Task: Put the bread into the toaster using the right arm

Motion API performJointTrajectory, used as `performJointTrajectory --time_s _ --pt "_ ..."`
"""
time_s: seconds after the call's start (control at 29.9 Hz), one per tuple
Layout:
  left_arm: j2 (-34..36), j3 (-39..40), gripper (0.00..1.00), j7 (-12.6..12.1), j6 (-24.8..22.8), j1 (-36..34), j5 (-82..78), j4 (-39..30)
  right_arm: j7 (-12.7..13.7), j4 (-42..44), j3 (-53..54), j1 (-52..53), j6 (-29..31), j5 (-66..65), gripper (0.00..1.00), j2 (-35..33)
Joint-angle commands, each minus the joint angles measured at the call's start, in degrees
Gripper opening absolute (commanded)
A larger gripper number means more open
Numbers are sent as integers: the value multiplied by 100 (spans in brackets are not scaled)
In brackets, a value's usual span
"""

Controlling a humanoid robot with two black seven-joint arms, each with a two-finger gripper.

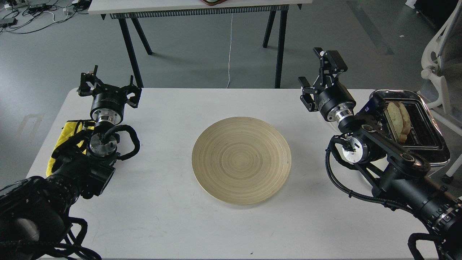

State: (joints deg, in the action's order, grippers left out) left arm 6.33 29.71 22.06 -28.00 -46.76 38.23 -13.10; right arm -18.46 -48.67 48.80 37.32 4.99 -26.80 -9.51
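Observation:
The bread (pixel 399 120) stands on edge in a slot of the cream-white toaster (pixel 429 144) at the table's right edge, its top sticking out. My right arm comes in from the lower right and covers the toaster's left side. My right gripper (pixel 319 77) is open and empty, raised to the left of the toaster and apart from the bread. My left gripper (pixel 108 88) is open and empty at the table's far left corner.
A round wooden plate (pixel 241 160) lies in the middle of the white table (pixel 173 224). A yellow cloth (pixel 66 135) lies under my left arm. A white chair (pixel 442 57) stands to the right of the table. Another table (pixel 202 7) stands behind.

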Motion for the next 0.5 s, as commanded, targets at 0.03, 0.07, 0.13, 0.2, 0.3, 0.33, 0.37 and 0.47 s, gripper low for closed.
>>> performJointTrajectory --time_s 0.03,0.07,0.13,0.2,0.3,0.33,0.37,0.47 --pt "0 0 100 0 0 0 1 0 -17 841 525 21 1273 -1 99 266" --pt "0 0 100 0 0 0 1 0 -17 868 534 12 1398 -1 99 275" --pt "0 0 100 0 0 0 1 0 -17 842 482 12 1390 -1 99 275" --pt "0 0 100 0 0 0 1 0 -17 798 473 3 1381 -1 99 275" --pt "0 0 100 0 0 0 1 0 -26 806 508 3 1373 -1 99 327" --pt "0 0 100 0 0 0 1 0 -26 806 534 -14 1364 -1 99 336" --pt "0 0 100 0 0 0 1 0 -26 806 552 -32 1373 -1 99 345" --pt "0 0 100 0 0 0 1 0 -26 815 552 -67 1364 -1 99 345"
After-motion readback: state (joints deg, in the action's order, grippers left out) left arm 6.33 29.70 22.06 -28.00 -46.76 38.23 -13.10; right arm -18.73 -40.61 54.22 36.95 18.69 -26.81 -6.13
